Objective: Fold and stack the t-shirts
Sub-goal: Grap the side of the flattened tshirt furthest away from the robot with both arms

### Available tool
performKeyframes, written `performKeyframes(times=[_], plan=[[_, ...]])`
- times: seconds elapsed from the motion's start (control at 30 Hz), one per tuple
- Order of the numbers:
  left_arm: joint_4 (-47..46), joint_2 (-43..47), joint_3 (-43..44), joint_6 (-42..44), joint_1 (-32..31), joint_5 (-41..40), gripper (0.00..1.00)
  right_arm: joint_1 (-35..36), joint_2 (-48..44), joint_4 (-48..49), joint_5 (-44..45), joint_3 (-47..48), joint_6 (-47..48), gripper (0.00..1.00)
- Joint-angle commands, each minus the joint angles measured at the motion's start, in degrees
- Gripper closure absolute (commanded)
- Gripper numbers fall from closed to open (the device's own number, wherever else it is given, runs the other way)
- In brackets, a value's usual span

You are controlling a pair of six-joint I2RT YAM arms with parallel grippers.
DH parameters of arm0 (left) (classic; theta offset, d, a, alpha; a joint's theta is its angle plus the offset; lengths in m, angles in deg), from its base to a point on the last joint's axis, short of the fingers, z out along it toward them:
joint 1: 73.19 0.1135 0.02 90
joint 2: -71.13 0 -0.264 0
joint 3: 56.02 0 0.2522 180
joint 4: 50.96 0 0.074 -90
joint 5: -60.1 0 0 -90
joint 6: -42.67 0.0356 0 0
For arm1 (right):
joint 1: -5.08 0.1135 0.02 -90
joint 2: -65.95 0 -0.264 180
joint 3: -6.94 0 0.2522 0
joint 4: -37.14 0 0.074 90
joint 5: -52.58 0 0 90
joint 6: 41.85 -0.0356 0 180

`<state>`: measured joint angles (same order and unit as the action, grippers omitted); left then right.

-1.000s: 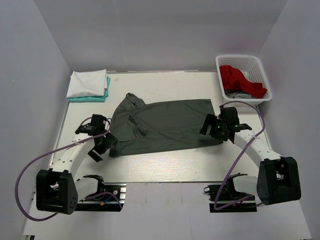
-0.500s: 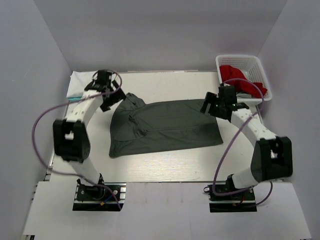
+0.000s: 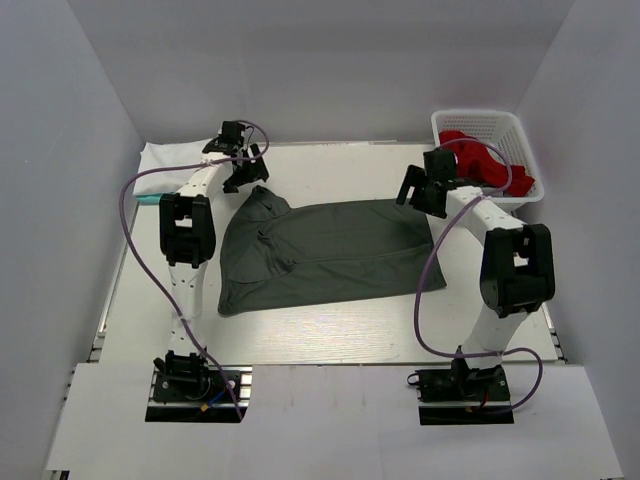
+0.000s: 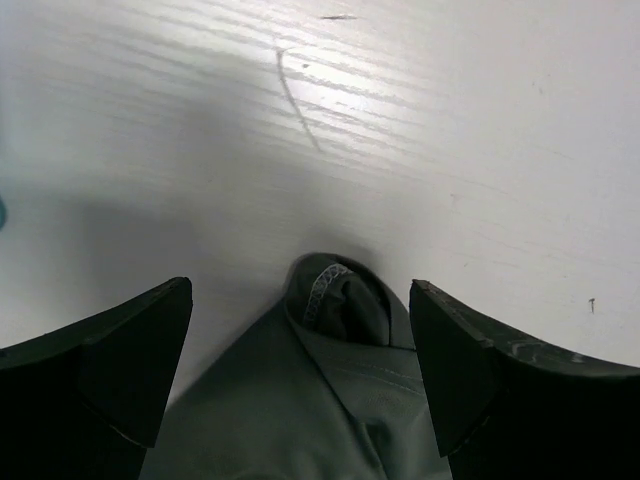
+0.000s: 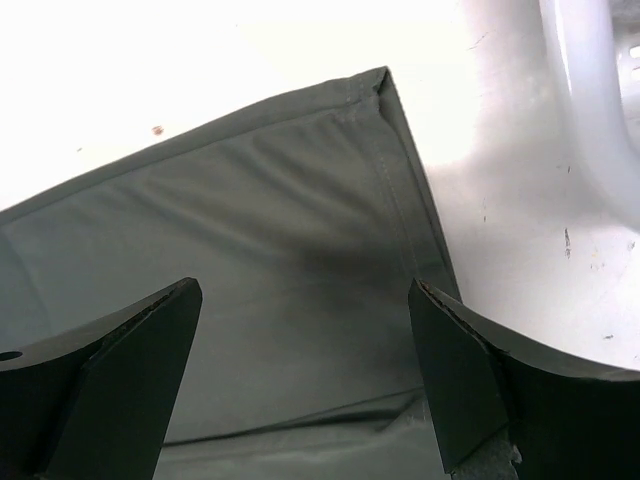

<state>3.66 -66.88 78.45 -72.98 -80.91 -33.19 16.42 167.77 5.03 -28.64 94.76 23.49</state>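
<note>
A dark grey t-shirt [image 3: 330, 255] lies partly folded and spread in the middle of the table. My left gripper [image 3: 244, 180] hovers open over its far left corner, where a rolled hem [image 4: 335, 300] shows between the fingers [image 4: 120, 370]. Above the shirt's far right corner [image 5: 375, 85] my right gripper [image 3: 414, 194] is open, with flat grey cloth [image 5: 260, 220] below it. A folded white t-shirt [image 3: 165, 157] lies on a teal t-shirt [image 3: 147, 199] at the far left. A red t-shirt [image 3: 478, 158] is bunched in the basket.
The white lattice basket [image 3: 520, 132] stands at the far right corner, just behind my right arm. Its pale wall [image 5: 590, 120] shows at the right of the right wrist view. Purple cables loop beside both arms.
Both arms have reached from the shirt's near side to its far corners, the left along the left edge, the right along the right edge. Both grippers stayed open. The shirt has not moved.
</note>
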Motion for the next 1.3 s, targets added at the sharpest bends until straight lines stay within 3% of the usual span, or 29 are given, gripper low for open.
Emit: performKeyframes(times=[0.0, 0.2, 0.23, 0.33, 0.73, 0.93, 1.2, 1.27], plan=[[-4.2, 1.0, 0.2, 3.8, -1.3, 2.9, 0.02, -0.3, 2.0, -0.6, 2.4, 3.5, -0.6, 0.10], [-4.2, 0.3, -1.2, 9.3, -3.9, -3.6, 0.27, -0.4, 4.4, -1.9, 8.3, 6.4, -3.4, 0.10], [-4.2, 0.3, -1.8, 9.3, -4.4, -5.4, 0.37, -0.5, 4.7, -2.4, 9.1, 7.1, -3.6, 0.10], [-3.6, -0.3, -2.5, 9.8, -5.0, -7.8, 0.50, -0.5, 5.9, -2.5, 9.6, 8.3, -3.3, 0.10], [0.8, -3.6, 1.9, 8.1, -5.0, -13.9, 0.86, -0.1, 11.6, -3.7, 7.9, 12.3, -2.8, 0.10], [-0.3, -3.6, 3.0, 8.1, -5.0, -10.2, 0.88, 0.1, 17.2, -3.8, 7.5, 17.3, -2.6, 0.15], [-1.6, -1.0, -0.4, 7.0, -5.0, -12.1, 0.92, -0.1, 22.9, -0.9, 12.2, 20.8, -6.2, 0.20], [-1.6, -1.0, -0.4, 7.0, -5.0, -12.6, 0.92, 0.2, 23.9, -1.4, 12.4, 22.1, -6.4, 0.26]])
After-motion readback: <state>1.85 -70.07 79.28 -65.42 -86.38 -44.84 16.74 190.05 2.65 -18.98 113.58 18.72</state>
